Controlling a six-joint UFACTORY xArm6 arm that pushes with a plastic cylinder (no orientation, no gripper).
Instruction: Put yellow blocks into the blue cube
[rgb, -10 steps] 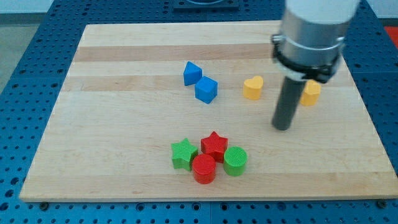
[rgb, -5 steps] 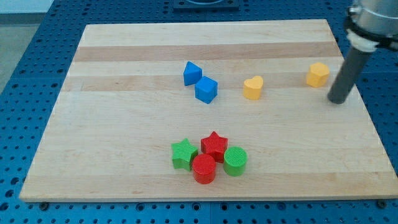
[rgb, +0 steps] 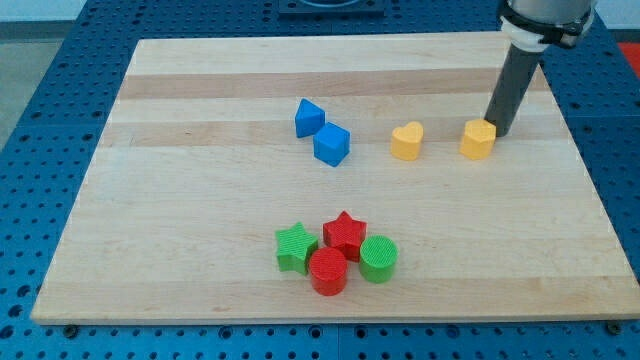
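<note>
The blue cube sits left of the board's middle, touching a second blue block at its upper left. A yellow heart block lies to the cube's right. A yellow hexagon block lies further right. My tip touches the hexagon's upper right side, on the far side from the blue cube.
A cluster near the view's bottom holds a green star, a red star, a red cylinder and a green cylinder. The wooden board ends close to the tip's right.
My tip swung from the board's middle right out to the right edge, then came in behind the yellow hexagon. The hexagon slid left and down, toward the heart.
</note>
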